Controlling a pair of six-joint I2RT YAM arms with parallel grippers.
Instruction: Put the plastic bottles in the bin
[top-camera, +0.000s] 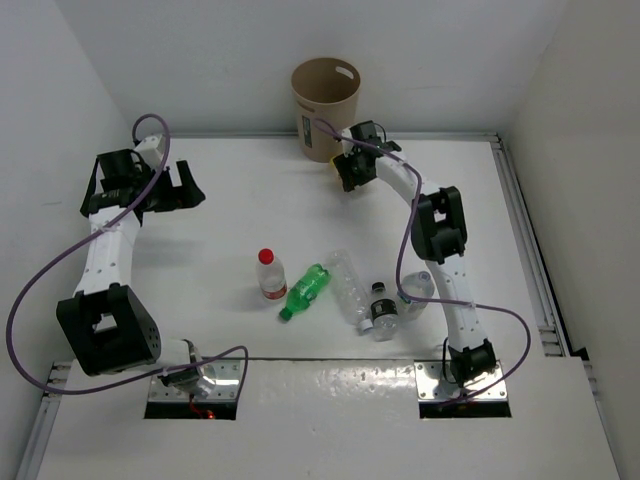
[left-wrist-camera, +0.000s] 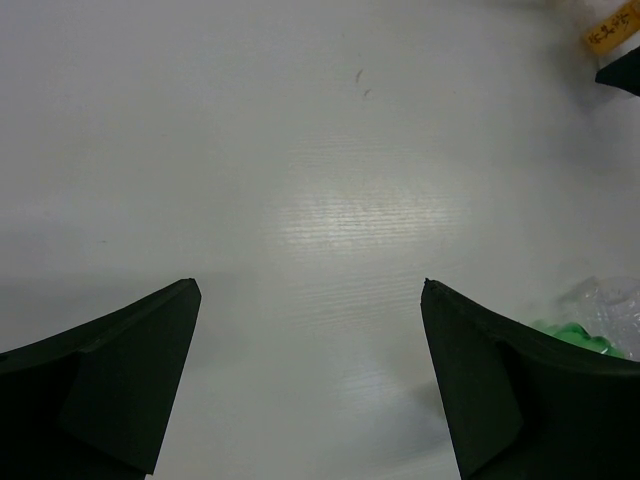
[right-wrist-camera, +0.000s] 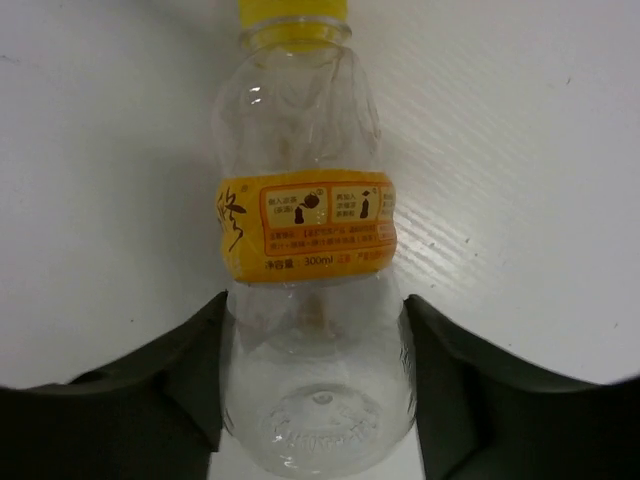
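My right gripper (top-camera: 349, 172) is shut on the base of a clear bottle with an orange label and yellow cap (right-wrist-camera: 305, 225); its fingers (right-wrist-camera: 190, 370) press both sides of the bottle. It is just in front of the tan bin (top-camera: 325, 95), lower than the rim. My left gripper (top-camera: 183, 190) is open and empty over bare table at the far left. On the table lie a red-capped bottle (top-camera: 270, 275), a green bottle (top-camera: 305, 290), a clear bottle (top-camera: 348, 285), a black-capped bottle (top-camera: 379, 299) and a blue-labelled one (top-camera: 416, 288).
The bin stands on the table near its back edge, in front of the wall. A raised rail (top-camera: 520, 200) runs down the right side. The left wrist view shows the green bottle (left-wrist-camera: 575, 335) at its right edge and the held bottle's label (left-wrist-camera: 610, 35) at top right.
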